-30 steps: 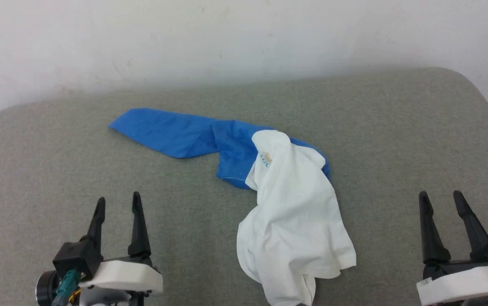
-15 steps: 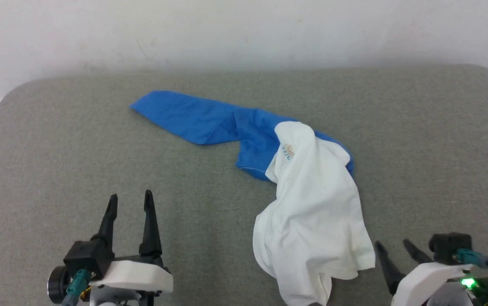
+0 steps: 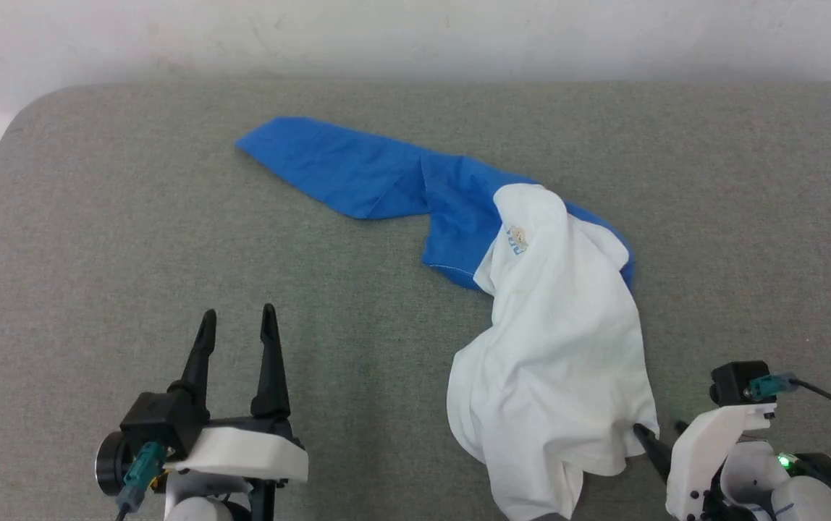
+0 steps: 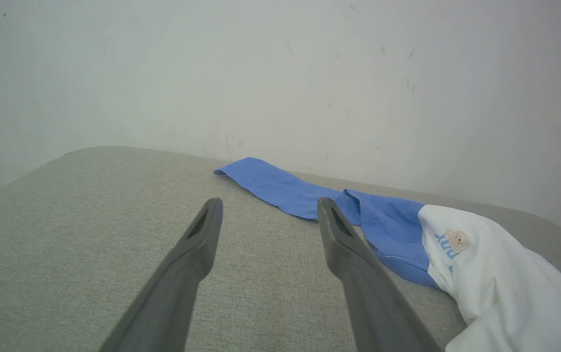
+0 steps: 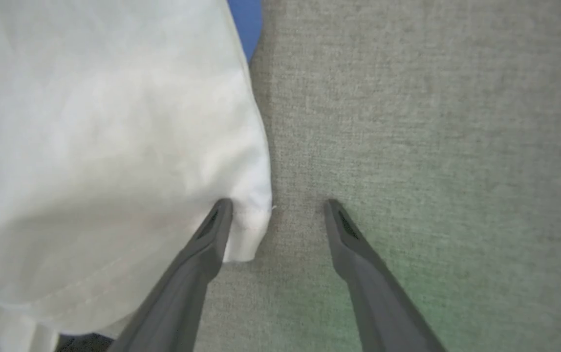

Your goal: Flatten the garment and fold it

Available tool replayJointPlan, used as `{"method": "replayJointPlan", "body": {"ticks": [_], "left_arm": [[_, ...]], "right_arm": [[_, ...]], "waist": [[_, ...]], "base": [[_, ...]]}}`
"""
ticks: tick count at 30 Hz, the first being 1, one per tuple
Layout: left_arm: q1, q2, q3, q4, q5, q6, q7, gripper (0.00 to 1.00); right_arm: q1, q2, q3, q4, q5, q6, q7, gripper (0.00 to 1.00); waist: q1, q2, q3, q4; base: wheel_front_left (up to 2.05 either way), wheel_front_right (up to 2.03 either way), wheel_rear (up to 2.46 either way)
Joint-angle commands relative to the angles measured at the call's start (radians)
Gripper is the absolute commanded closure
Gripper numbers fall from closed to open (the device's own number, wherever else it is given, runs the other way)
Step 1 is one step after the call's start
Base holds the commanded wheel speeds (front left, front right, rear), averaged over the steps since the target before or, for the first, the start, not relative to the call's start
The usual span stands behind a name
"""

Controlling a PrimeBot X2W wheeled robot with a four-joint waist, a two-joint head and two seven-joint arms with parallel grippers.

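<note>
Lying mid-frame: two garments, white partly over blue; two grippers, jaws wide; left gripper (image 3: 239, 312) lower left; right wrist view: hem corner (image 5: 248, 242) between right gripper (image 5: 278, 203) fingers.

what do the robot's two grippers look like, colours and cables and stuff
The left gripper and right gripper match: two long tapered black jaws, a white shell, and a black block with a teal plug. A thin black cable runs from the right gripper's plug, and a green light glows beside its shell.
</note>
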Motion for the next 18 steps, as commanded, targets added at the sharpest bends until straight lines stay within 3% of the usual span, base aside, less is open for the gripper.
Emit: {"method": "replayJointPlan", "body": {"ticks": [1, 2, 9, 14, 18], "left_arm": [[-0.012, -0.006, 0.008, 0.006, 0.009, -0.007, -0.005, 0.0], [-0.012, -0.006, 0.011, 0.009, 0.011, -0.008, -0.005, 0.0], [-0.004, -0.009, 0.028, 0.023, 0.02, -0.017, -0.005, 0.0], [0.003, -0.01, 0.027, 0.034, 0.022, -0.028, -0.005, 0.0], [0.018, -0.011, 0.029, 0.039, 0.019, -0.032, -0.005, 0.0]], "right_arm": [[0.02, 0.016, 0.032, 0.067, 0.029, -0.002, 0.038, 0.38], [0.018, 0.016, 0.037, 0.074, 0.042, -0.002, 0.038, 1.0], [-0.013, 0.01, -0.018, 0.053, 0.02, -0.002, -0.126, 1.0], [-0.061, 0.057, -0.189, 0.02, -0.081, -0.002, -0.369, 1.0], [-0.113, 0.092, -0.204, -0.062, -0.114, -0.002, -0.513, 1.0]], "waist": [[0.0001, 0.0, -0.003, -0.004], [0.0001, 0.0, -0.006, -0.007], [0.0001, 0.0, -0.042, -0.031], [0.0001, 0.0, -0.08, -0.038], [0.0001, 0.0, -0.106, -0.047]], "base": [[0.0, 0.0, 0.0], [0.0, 0.0, 0.0], [0.0, 0.0, 0.0], [0.0, 0.0, 0.0], [0.0, 0.0, 0.0]]}}
